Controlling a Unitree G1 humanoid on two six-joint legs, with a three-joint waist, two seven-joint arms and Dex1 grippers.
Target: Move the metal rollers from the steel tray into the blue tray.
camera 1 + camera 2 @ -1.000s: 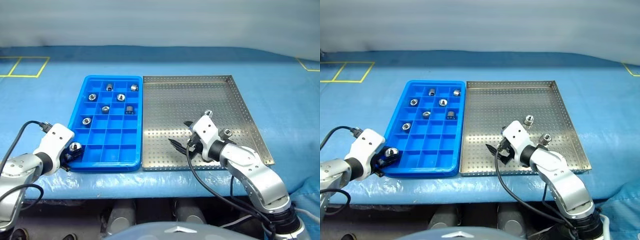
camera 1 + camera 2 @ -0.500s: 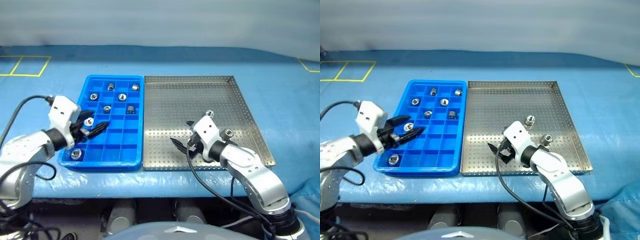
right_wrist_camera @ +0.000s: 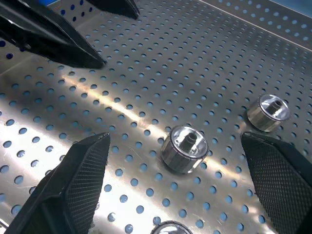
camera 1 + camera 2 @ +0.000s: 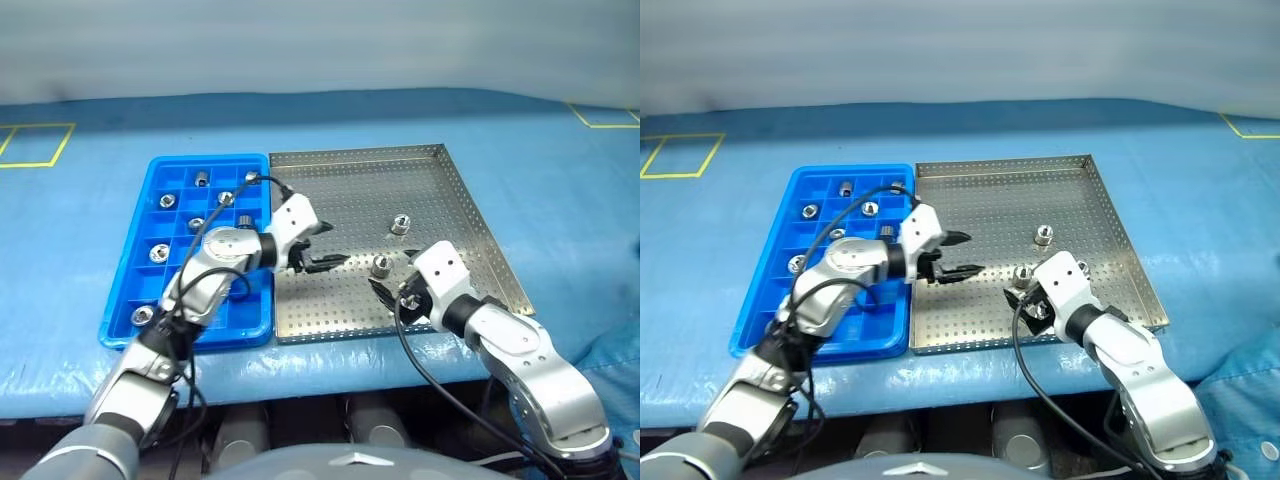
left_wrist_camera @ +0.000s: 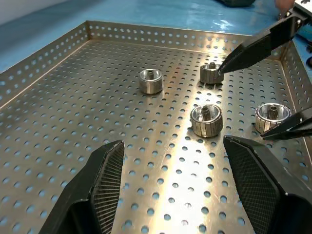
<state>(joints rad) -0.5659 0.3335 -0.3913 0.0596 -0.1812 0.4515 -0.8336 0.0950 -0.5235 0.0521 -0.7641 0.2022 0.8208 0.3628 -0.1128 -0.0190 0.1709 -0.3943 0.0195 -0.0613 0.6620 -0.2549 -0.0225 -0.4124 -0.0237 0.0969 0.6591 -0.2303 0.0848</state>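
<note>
Both tools spread empty over the steel tray (image 4: 455, 215), left tool (image 4: 318, 250) pointing across at the metal rollers (image 5: 206, 120) standing upright on its perforated floor, nearest roller closer to right tool (image 4: 392, 293); blue tray (image 4: 125, 312) alongside.

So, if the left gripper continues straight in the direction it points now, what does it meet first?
Probably the metal roller lying nearest ahead of the left gripper on the steel tray. The open fingers hang above the perforated floor, so depth is uncertain; the right gripper is close behind that roller.
</note>
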